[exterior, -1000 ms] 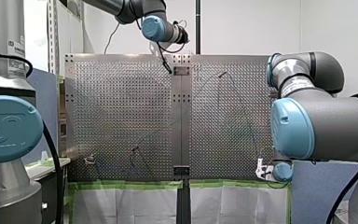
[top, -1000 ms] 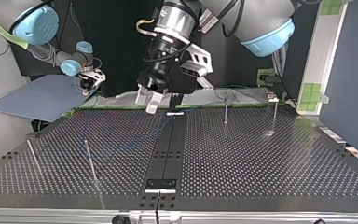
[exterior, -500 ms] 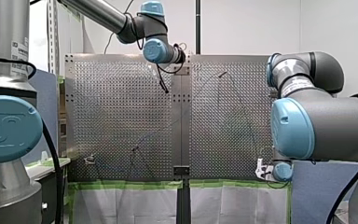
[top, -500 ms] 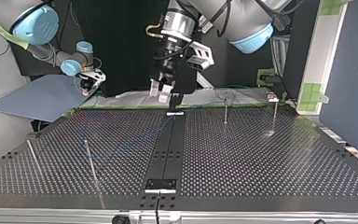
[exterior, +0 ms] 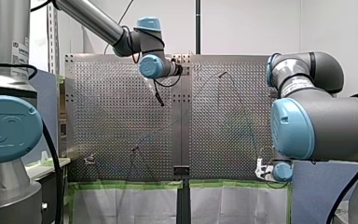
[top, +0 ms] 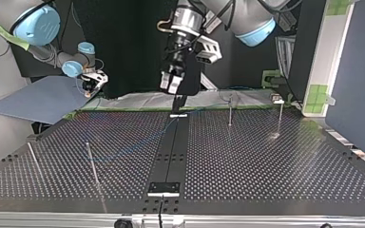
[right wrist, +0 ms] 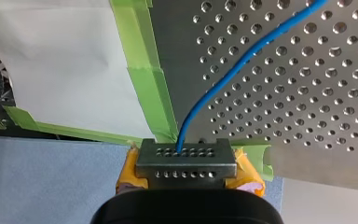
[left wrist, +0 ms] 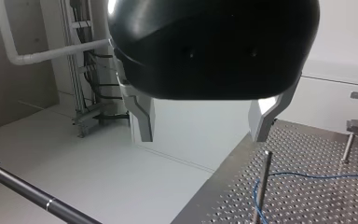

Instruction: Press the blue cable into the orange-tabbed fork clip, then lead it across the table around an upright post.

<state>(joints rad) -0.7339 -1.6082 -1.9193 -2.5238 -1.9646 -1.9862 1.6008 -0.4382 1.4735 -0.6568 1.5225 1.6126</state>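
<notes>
Open table (top: 266, 175) between thin upright posts (top: 230, 115); slack blue cable (top: 128, 148) low across the top view's left

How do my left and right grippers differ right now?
My left gripper is open and empty; my right gripper holds a metal block that the blue cable runs out of. My left gripper hangs raised above the table; my right gripper sits low at its taped edge. The left has bare metal fingers; the right, yellow pads. Both have two fingers.
</notes>
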